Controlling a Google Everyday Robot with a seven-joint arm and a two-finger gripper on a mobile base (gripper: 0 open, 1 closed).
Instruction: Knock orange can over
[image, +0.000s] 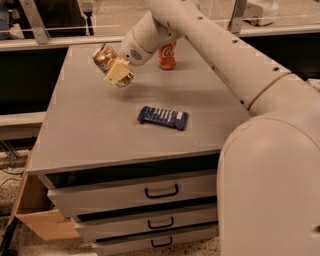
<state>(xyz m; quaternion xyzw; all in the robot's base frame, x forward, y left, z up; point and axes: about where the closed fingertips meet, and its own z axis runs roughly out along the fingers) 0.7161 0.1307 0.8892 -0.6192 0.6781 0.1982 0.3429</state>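
Bench (100, 130): grey, flat top, filling the middle
Drawers (135, 192): three stacked below the top, dark loop handles
Floor (30, 246): pale, speckled, at lower left
Cardboard box (35, 220): brown, against the bench's left corner
Back: pale ledge (30, 44), slanted metal post (35, 20) above it
Light: dim, warm
Hand (119, 75): above the bench's far left, closed on the tilted orange can (102, 56)

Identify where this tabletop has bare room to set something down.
Free: the front-left stretch of the tabletop, left of the blue packet. Crowded: the back, where the gripper holds the orange can near the red can.
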